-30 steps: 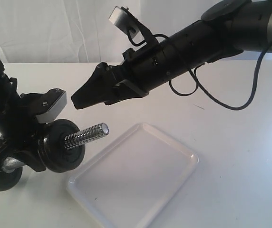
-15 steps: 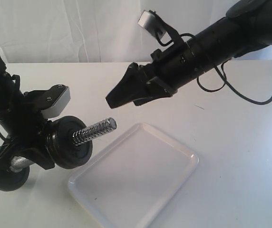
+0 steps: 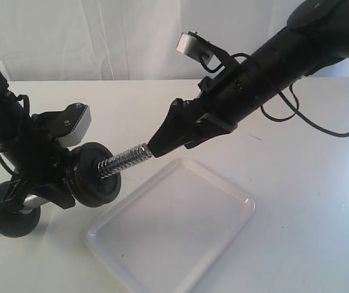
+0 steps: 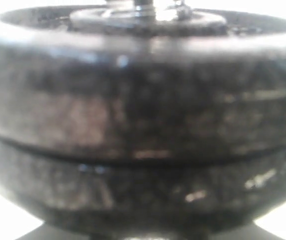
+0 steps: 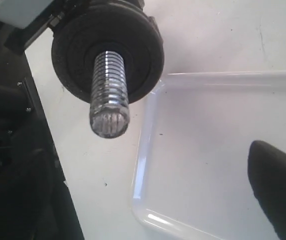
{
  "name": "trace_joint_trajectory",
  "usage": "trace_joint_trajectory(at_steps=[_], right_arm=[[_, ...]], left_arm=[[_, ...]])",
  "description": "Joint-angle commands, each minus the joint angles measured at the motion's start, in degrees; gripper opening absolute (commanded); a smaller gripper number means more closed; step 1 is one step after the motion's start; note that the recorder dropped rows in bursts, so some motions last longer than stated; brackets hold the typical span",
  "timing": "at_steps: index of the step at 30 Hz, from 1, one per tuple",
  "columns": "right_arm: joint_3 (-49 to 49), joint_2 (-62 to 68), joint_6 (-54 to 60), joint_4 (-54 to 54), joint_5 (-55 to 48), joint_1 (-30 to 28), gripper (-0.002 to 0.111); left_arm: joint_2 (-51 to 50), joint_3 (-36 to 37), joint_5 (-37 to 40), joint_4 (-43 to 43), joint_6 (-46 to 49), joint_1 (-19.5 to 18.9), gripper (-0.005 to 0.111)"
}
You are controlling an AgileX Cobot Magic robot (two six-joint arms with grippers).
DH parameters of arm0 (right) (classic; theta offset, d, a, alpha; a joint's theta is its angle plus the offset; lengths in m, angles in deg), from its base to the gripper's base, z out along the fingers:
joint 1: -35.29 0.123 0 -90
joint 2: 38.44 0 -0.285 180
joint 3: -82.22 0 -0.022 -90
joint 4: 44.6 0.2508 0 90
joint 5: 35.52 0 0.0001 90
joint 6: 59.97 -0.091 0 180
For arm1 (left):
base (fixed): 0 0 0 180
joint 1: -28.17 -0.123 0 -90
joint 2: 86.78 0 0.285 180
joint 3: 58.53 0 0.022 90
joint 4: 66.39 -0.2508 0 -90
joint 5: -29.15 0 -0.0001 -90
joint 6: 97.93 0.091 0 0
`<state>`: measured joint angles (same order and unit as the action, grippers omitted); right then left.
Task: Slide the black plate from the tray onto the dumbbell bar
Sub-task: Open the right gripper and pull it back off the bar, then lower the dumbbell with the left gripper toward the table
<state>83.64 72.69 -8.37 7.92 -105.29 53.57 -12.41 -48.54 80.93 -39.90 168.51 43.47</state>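
Observation:
The black plate (image 3: pixel 94 183) sits on the dumbbell bar (image 3: pixel 124 160), behind its bare threaded end. In the left wrist view two stacked black discs (image 4: pixel 143 110) fill the frame, blurred. Another black disc (image 3: pixel 8 212) is on the bar's far end. My left gripper (image 3: pixel 47 190) is shut on the bar between the discs and holds it off the table, threaded end tilted up. My right gripper (image 3: pixel 157 145) stands open, with its tips at the bar's tip. In the right wrist view the bar end (image 5: pixel 109 100) and the plate (image 5: pixel 70 47) lie ahead of the gripper (image 5: pixel 153 200).
The white tray (image 3: pixel 174 226) lies on the white table (image 3: pixel 309 201) below the bar's end, with nothing in it. A white curtain hangs behind. The right arm's cable (image 3: pixel 321 125) loops above the table.
My right gripper has come down and to the right, then closed in on the bar's threaded tip. The left arm has shifted the bar slightly right and up.

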Motion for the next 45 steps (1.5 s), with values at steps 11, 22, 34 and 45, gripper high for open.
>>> trace_joint_trajectory(at_steps=[11,22,34,45], right_arm=[[0.12,-0.54,-19.92,-23.46,5.88,-0.51,0.105],[0.12,-0.54,-32.58,-38.81,9.01,-0.51,0.105],[-0.09,0.58,-40.93,-42.00,9.35,-0.51,0.105],[-0.09,2.92,-41.73,-42.78,8.63,-0.51,0.105]], left_arm=[[3.25,-1.38,-3.20,33.02,-1.66,0.15,0.000],[3.25,-1.38,-11.74,33.02,-11.15,0.15,0.000],[3.25,-1.38,-28.00,29.97,-26.91,0.15,0.000],[-0.77,-1.38,-27.76,28.73,-26.29,0.15,0.000]])
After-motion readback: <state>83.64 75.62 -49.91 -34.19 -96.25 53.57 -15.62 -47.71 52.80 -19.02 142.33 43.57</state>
